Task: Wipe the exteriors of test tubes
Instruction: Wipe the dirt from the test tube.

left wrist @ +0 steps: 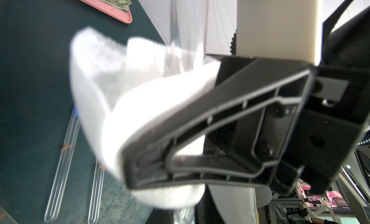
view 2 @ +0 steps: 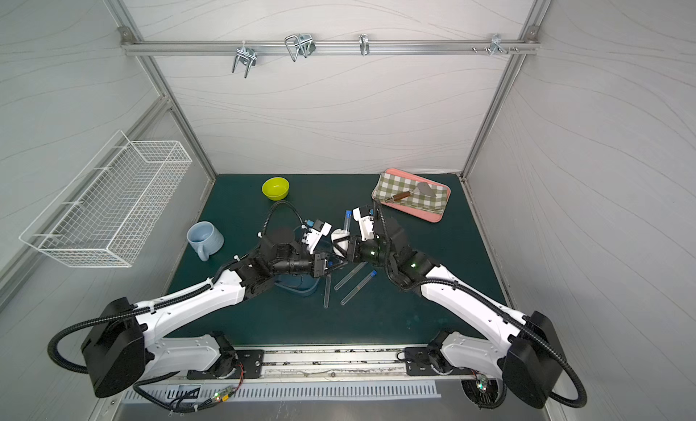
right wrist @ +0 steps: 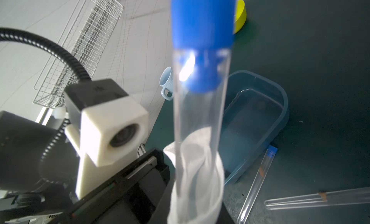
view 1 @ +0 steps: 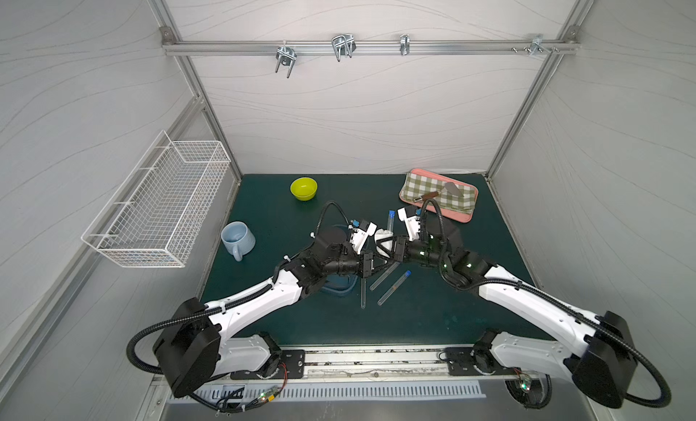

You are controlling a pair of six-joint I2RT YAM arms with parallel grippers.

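Right gripper [view 1: 381, 244] is clamping a white cloth [view 1: 382, 235] around the tube [view 1: 390, 223]. The tube is standing nearly upright, capped end above the jaws. Left gripper [view 1: 376, 265] is pinching shut on the tube's lower end, just beneath. Three other tubes [view 1: 393, 287] are lying on the mat [view 1: 433, 313] under both grippers.

Loose test tubes [view 1: 394, 289] across central mat [view 1: 452, 317]

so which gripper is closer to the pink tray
Right. The right gripper is a little in front of the pink tray, toward the middle; the left gripper sits beyond it, nearer the robot.
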